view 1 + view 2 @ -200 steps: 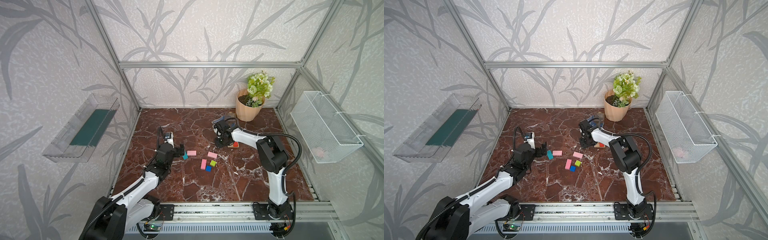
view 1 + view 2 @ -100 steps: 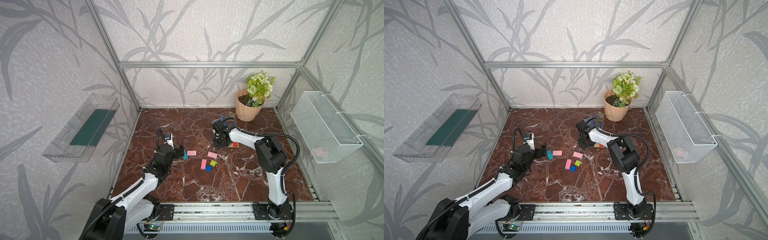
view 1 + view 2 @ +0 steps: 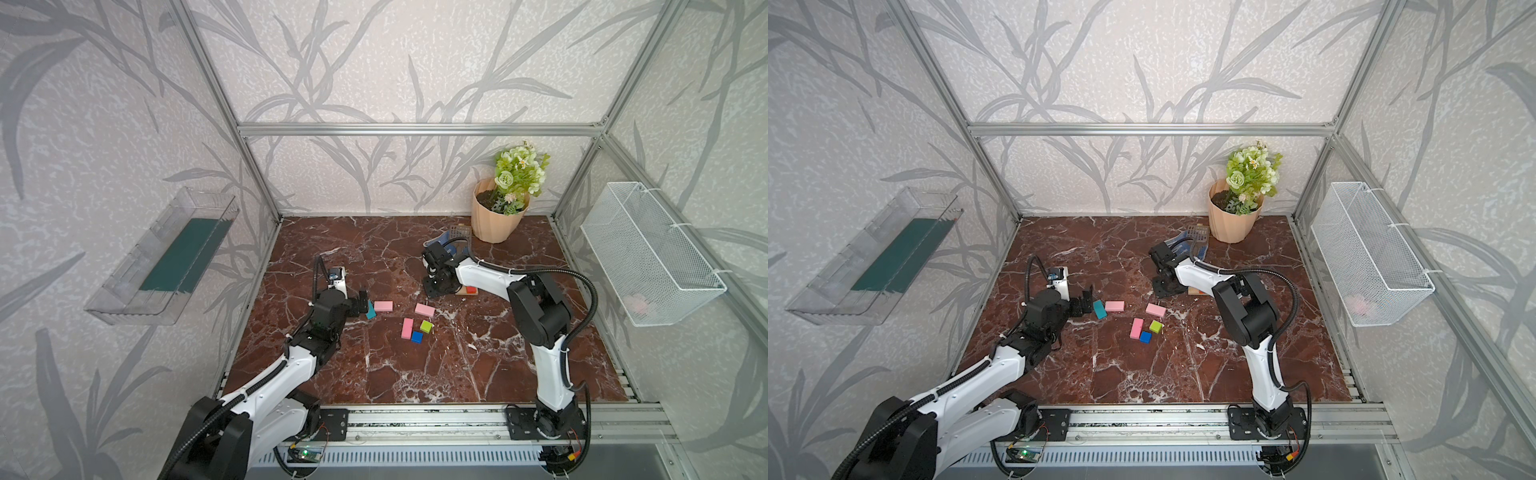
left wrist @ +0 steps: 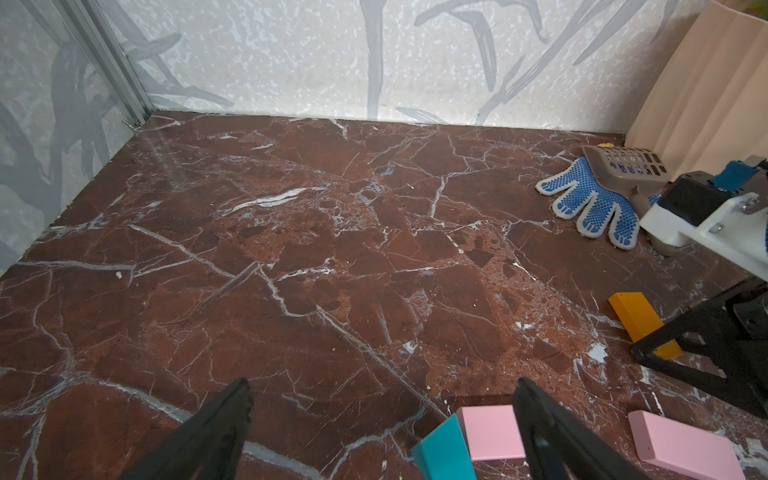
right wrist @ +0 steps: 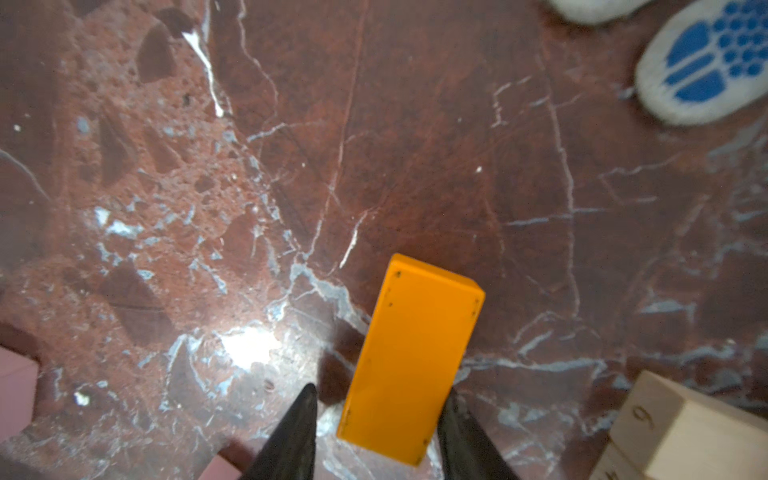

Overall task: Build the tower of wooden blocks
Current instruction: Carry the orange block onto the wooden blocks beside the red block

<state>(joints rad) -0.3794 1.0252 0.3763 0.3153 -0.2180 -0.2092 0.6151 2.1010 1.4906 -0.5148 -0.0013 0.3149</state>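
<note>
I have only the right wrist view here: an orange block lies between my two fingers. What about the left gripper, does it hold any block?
Observer: No. The left gripper stands wide open and holds nothing.
Operator: Which block is nearest to it?
Observer: A teal block, right at its fingertips, next to a pink block.
Operator: Are there cubes that I cannot see?
Observer: Yes. In both top views a green cube and a blue cube lie close together in the middle of the scene.
</note>
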